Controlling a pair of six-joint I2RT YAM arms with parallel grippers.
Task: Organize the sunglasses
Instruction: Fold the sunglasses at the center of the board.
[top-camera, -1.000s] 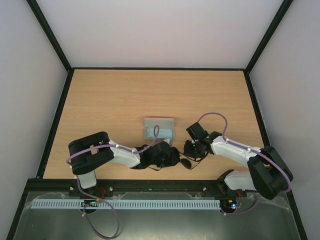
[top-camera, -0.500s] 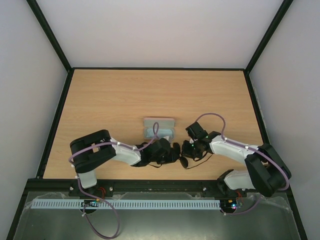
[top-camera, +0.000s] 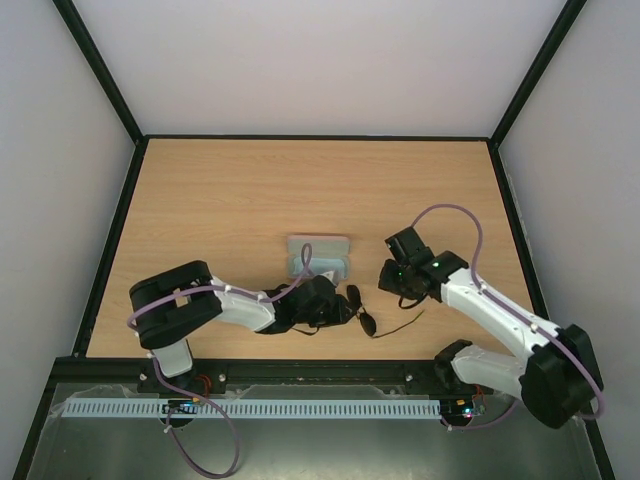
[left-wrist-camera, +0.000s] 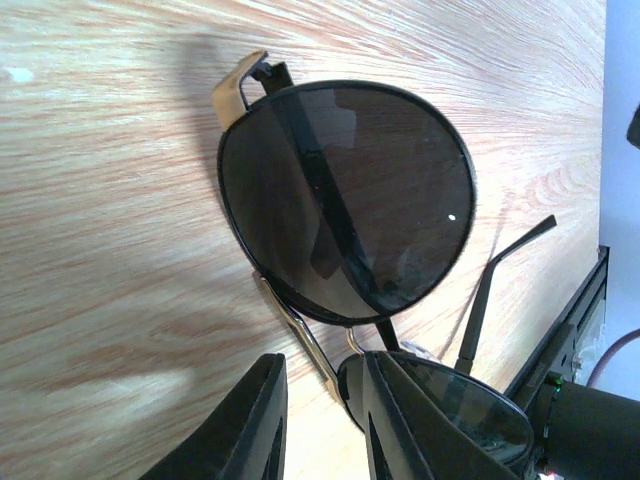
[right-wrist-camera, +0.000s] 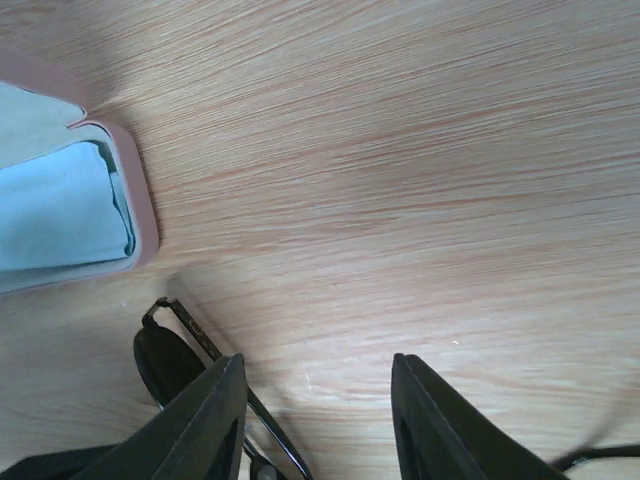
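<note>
Sunglasses (left-wrist-camera: 345, 200) with round dark lenses and a thin dark wire frame sit at the near middle of the light wooden table (top-camera: 250, 190), just near-right of the pink rounded-rectangle case (right-wrist-camera: 145, 225). Right on them is the black two-finger left gripper (left-wrist-camera: 325, 375), fingers close together either side of the bridge, one overlapping the second lens. Clamped or only straddling, I cannot tell. One slim temple arm (left-wrist-camera: 480, 310) juts out to the right. Close by hovers the black right gripper (right-wrist-camera: 318, 380), fingers apart, bare wood between them. Inside the open case lies a light blue square cloth (right-wrist-camera: 60, 205).
</note>
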